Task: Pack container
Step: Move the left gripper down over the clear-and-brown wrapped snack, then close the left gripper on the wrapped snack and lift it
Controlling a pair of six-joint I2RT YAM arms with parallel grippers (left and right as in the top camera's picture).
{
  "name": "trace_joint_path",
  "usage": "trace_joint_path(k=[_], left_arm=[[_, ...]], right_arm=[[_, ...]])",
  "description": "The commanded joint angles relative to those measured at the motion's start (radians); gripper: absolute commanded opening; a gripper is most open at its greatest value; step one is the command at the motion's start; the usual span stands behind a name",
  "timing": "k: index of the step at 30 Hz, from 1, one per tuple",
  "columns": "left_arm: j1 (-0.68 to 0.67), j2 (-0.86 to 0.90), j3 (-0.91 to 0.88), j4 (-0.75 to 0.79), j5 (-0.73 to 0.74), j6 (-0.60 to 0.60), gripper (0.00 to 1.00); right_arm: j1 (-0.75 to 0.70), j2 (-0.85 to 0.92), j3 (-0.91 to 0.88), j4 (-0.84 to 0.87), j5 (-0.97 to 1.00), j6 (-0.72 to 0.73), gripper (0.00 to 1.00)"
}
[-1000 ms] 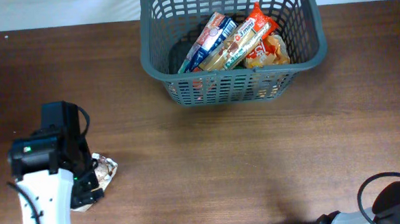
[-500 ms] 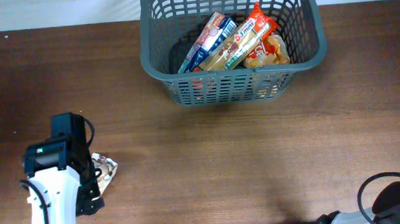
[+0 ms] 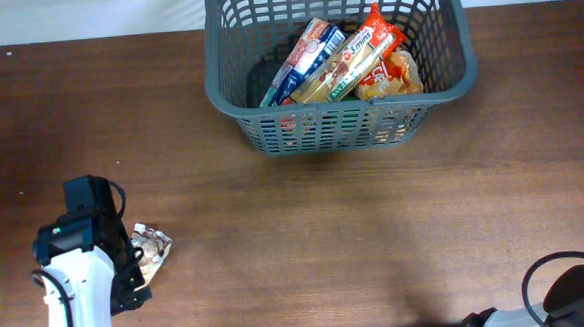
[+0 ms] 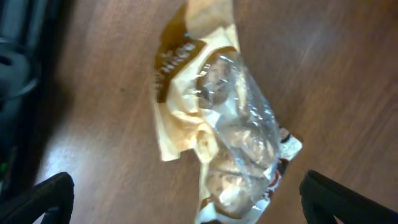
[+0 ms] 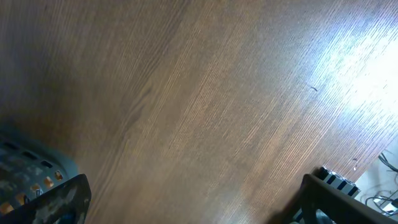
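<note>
The dark grey lattice basket (image 3: 448,87) stands at the far middle of the table and holds several snack packets (image 3: 342,66). A clear-and-tan snack bag (image 3: 152,249) lies on the wood at the near left; it also shows in the left wrist view (image 4: 230,130). My left gripper (image 4: 186,205) is open above it, fingers wide on either side of the bag's lower end, not closed on it. My right gripper (image 5: 193,199) is open and empty over bare wood, and a corner of the basket (image 5: 18,168) shows at the left edge of the right wrist view.
The left arm (image 3: 78,285) stands at the near left edge of the table. The right arm's base and a cable (image 3: 569,289) sit at the near right corner. The table's edge shows at the lower right of the right wrist view.
My left arm has shifted a little toward the near edge and settled over the snack bag. The bag and the basket have not moved.
</note>
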Motion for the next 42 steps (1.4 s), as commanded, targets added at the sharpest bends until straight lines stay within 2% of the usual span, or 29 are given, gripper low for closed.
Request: trace_joint_path(k=[1,10,29,42], left_arm=[[0.006,-0.004,-0.032,0.034,0.001,0.031,0.99],[0.006,0.065,-0.051,0.072,0.008,0.029,0.99],[0.006,0.330,-0.051,0.220,0.000,0.053,0.99],[0.006,0.354,-0.062,0.309,0.000,0.106,0.99]], right_arm=[[-0.005,-0.013,-0.003,0.000,0.002,0.011,0.99],[-0.005,-0.013,-0.003,0.000,0.002,0.011,0.99],[-0.005,-0.013,-0.003,0.000,0.001,0.011,0.99],[-0.005,-0.013,-0.003,0.000,0.001,0.011,0.99]])
